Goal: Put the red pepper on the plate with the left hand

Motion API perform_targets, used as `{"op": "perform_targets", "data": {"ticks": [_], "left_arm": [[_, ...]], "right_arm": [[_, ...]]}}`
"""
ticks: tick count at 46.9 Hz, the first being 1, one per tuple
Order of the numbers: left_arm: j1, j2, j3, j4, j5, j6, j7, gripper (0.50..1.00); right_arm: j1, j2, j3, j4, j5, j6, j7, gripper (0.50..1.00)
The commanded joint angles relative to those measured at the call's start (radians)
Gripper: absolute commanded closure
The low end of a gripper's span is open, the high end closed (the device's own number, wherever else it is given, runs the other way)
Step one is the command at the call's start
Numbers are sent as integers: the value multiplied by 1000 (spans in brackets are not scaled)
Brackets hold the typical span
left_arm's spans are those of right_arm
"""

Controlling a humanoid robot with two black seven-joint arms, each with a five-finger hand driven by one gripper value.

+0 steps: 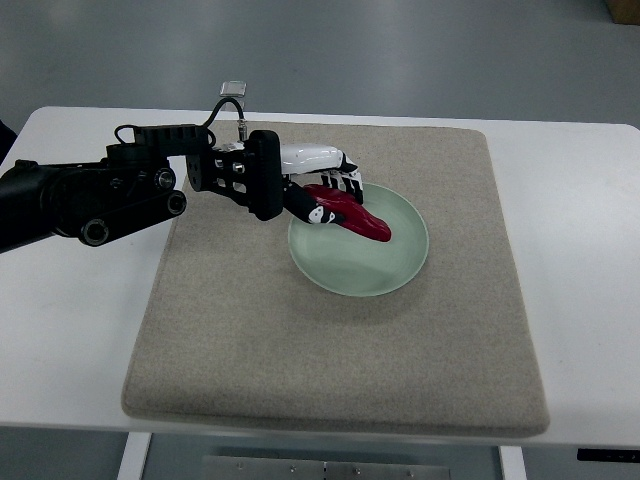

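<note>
A long red pepper point(357, 215) is held over the left part of a pale green plate point(385, 275), its tip pointing right toward the plate's middle. My left hand point(322, 193), black and white, comes in from the left on a black arm and has its fingers curled around the pepper's stem end. Whether the pepper touches the plate I cannot tell. The right arm does not show.
The plate sits on a beige mat point(330, 350) that covers most of a white table point(70, 330). A small clear tag point(233, 88) stands up from the arm above the wrist.
</note>
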Motion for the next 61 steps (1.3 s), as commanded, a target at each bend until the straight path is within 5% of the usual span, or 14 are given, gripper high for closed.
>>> {"op": "perform_targets", "data": {"ticks": [1, 18, 21, 25, 27, 51, 61], "left_arm": [[4, -8, 8, 4, -1, 7, 0, 1000], [40, -45, 19, 31, -8, 10, 0, 995], [47, -46, 18, 33, -17, 12, 0, 858], [46, -45, 7, 31, -27, 12, 2, 577], [46, -45, 5, 33, -29, 13, 2, 517], [34, 37, -110, 54, -282, 12, 2, 508], [50, 75, -217, 145, -440, -11, 6, 506]], "right_arm": [[0, 0, 0, 0, 0, 0, -1, 572], [0, 0, 0, 0, 0, 0, 0, 572], [0, 0, 0, 0, 0, 0, 0, 572], [0, 0, 0, 0, 0, 0, 0, 572], [0, 0, 0, 0, 0, 0, -1, 572], [0, 0, 0, 0, 0, 0, -1, 572], [0, 0, 0, 0, 0, 0, -1, 572]]}}
